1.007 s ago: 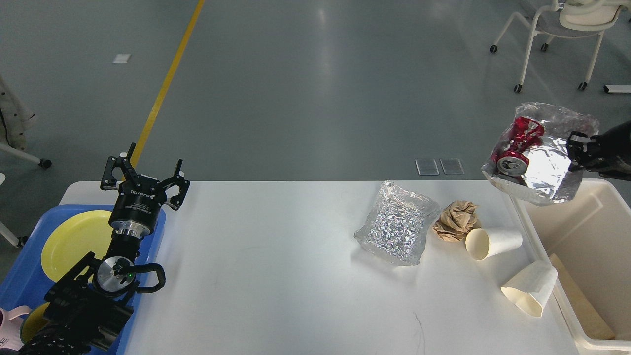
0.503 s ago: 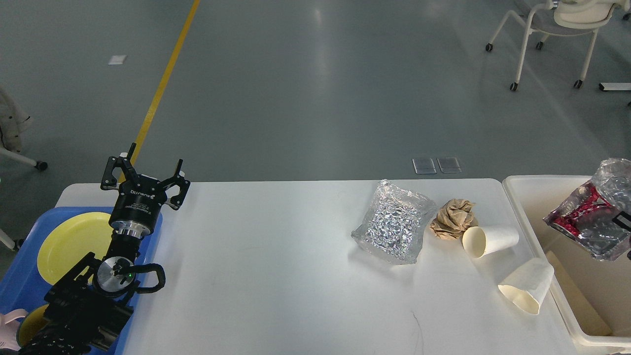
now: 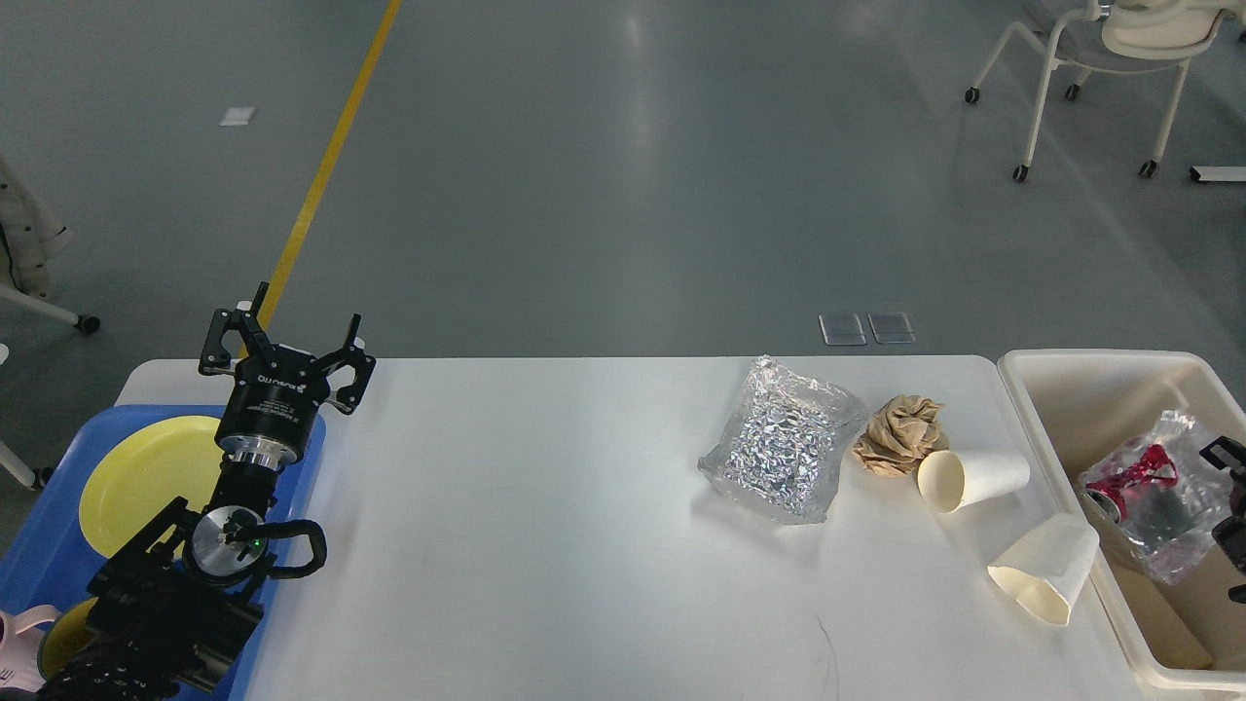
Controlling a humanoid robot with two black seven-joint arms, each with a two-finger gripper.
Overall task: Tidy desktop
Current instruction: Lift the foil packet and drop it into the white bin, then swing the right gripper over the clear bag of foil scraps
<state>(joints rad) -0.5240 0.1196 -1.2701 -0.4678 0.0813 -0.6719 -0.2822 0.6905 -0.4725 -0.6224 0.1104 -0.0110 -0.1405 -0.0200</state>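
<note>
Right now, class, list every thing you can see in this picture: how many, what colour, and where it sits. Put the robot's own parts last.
desktop: 1, white, fills the lower view
tray: 1, blue, left end of desktop
plate: 1, yellow, in tray
clear bag of foil: 1, silver, right of centre on desktop
paper wad: 1, brown, between bag of foil and cup
cups: 2, cream, lying on their sides near the desktop's right edge
bin: 1, cream, right of desktop
can: 1, red, crushed, inside a clear plastic bag in bin
chair: 1, white, far right on floor
left tool: 1, black, open, above tray
right tool: 1, black, at the bin, mostly out of view
</note>
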